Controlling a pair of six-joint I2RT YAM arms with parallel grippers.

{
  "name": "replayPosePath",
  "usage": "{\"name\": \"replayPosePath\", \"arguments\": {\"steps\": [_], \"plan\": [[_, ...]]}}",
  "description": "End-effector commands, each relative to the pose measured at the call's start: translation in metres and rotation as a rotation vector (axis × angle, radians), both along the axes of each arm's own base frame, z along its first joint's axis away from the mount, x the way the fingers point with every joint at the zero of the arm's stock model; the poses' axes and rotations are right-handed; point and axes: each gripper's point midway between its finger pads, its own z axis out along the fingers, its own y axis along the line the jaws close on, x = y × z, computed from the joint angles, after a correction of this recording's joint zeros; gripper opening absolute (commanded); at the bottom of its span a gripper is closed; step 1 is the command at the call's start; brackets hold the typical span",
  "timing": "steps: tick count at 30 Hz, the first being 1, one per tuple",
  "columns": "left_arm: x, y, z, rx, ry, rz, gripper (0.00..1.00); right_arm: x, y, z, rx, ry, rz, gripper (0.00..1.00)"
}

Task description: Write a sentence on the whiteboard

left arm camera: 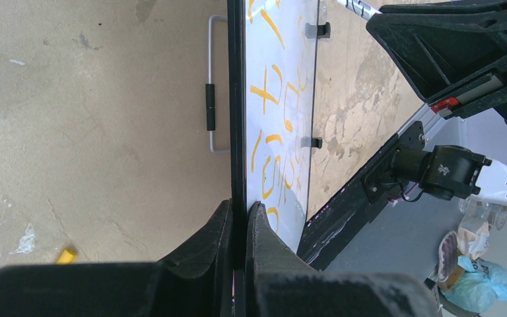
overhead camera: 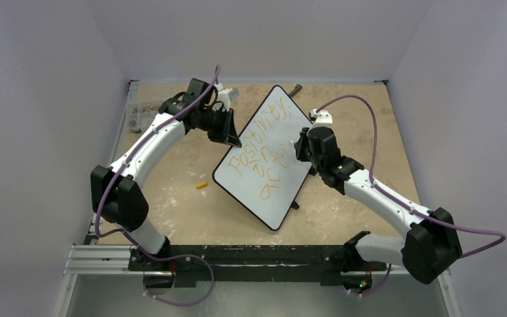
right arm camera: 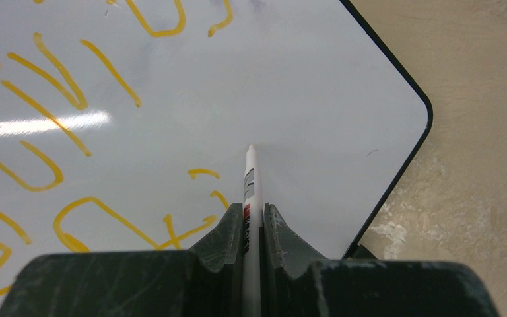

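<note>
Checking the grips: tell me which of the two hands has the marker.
The right hand: it pinches the white marker over the whiteboard. The left hand clamps the board's black frame instead.

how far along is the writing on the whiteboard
Done: two orange lines of the sentence sit on the whiteboard. In hand: left gripper clamps its edge, right gripper holds a marker by the third line, roughly "acti". Left: probably its ending.
</note>
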Motion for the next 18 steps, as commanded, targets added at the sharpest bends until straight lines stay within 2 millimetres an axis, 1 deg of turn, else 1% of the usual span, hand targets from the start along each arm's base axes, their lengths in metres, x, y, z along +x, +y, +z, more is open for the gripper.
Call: {"name": "replayPosePath", "arguments": {"steps": [1,6,14,18], "plan": [[0.000,-0.002,0.002,0.048,-0.072,-0.045,0.00,0.005,0.010,0.018,0.048,-0.055,0.039,0.00],[0.000,-0.002,0.003,0.047,-0.074,-0.045,0.00,-0.002,0.015,0.009,0.055,-0.033,0.087,0.00],[-0.001,-0.002,0.004,0.048,-0.078,-0.044,0.00,-0.018,0.013,-0.001,0.058,-0.002,0.118,0.00],[0.000,-0.002,0.004,0.048,-0.079,-0.043,0.00,-0.028,0.011,-0.011,0.056,0.019,0.136,0.00]]}}
